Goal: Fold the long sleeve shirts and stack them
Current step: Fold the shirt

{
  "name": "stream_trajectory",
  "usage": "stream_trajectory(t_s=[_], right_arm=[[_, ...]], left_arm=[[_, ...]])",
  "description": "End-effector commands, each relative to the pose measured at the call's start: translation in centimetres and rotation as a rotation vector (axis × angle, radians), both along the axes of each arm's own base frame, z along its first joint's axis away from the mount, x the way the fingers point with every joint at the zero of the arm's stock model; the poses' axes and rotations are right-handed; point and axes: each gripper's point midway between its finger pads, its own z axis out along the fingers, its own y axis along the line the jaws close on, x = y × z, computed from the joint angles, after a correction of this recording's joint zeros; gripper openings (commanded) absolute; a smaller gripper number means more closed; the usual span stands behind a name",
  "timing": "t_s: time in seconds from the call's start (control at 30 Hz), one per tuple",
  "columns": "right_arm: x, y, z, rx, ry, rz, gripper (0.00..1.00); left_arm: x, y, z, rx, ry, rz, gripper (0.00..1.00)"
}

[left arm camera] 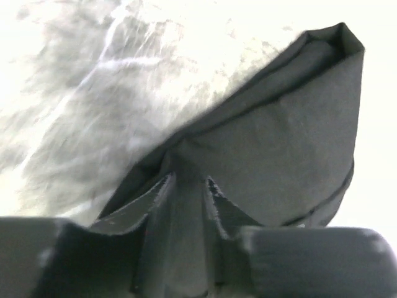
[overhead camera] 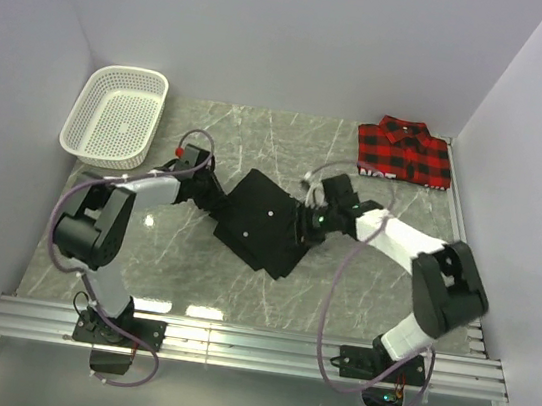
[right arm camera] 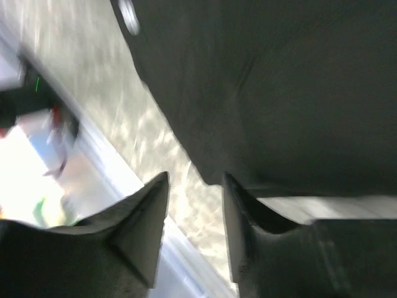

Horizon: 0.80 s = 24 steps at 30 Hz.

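Note:
The black shirt (overhead camera: 260,224) lies folded into a skewed rectangle at the table's middle. My left gripper (overhead camera: 214,201) is at its left edge; in the left wrist view the gripper (left arm camera: 189,183) is partly open, with a fold of the black shirt (left arm camera: 285,143) between its fingers. My right gripper (overhead camera: 306,226) is at the shirt's right edge. In the right wrist view it (right arm camera: 195,180) is open, with bare table in the gap, and the black shirt (right arm camera: 279,93) lies just ahead, touching the right finger. The plaid shirt (overhead camera: 406,151) lies folded at the back right.
A white mesh basket (overhead camera: 117,113) stands at the back left. The marble table (overhead camera: 291,135) is bounded by walls at the back and sides, with a metal rail (overhead camera: 251,347) along the near edge.

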Motion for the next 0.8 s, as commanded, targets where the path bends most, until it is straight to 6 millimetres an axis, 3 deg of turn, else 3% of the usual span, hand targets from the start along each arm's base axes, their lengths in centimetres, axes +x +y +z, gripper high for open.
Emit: stream_trajectory(t_s=[0.0,0.07,0.1,0.13,0.17,0.23,0.33,0.43,0.63,0.77], right_arm=[[7.8,-3.4,6.0,-0.135,-0.341,-0.233,0.52],[10.1,-6.0,6.5,-0.242,-0.399,-0.356,0.57],[11.3,-6.6,6.8,-0.258,-0.405,-0.389,0.6],[12.0,-8.0,6.5,-0.284,-0.38,-0.43,0.6],[12.6,-8.6,5.4,-0.305,-0.345,-0.447,0.61],[14.0,-10.2,4.4,-0.326,-0.306,-0.501,0.61],[15.2,-11.6,3.2,-0.344,-0.286,-0.532,0.61],[15.2,-11.6,1.7,-0.34,-0.242,-0.515,0.61],[13.8,-10.4,-2.1,-0.303,-0.138,-0.476,0.58],[11.7,-9.7,-4.0,-0.278,-0.068,-0.44,0.52]], left_arm=[[0.4,1.0,5.2,0.061,-0.116,0.017,0.35],[-0.5,1.6,5.9,0.072,-0.126,0.05,0.45],[-1.3,1.5,7.1,0.057,-0.136,0.054,0.57],[-2.0,2.1,6.4,0.078,-0.126,0.078,0.61],[-2.4,2.0,7.2,0.054,-0.136,0.096,0.68],[-4.0,1.8,6.1,0.034,-0.1,0.103,0.72],[-5.4,1.6,4.3,0.021,-0.066,0.103,0.7],[-5.9,1.3,2.5,0.013,-0.025,0.095,0.62],[-5.2,0.8,0.0,0.027,0.027,0.08,0.53],[-4.3,1.1,-1.8,0.107,0.067,0.052,0.42]])
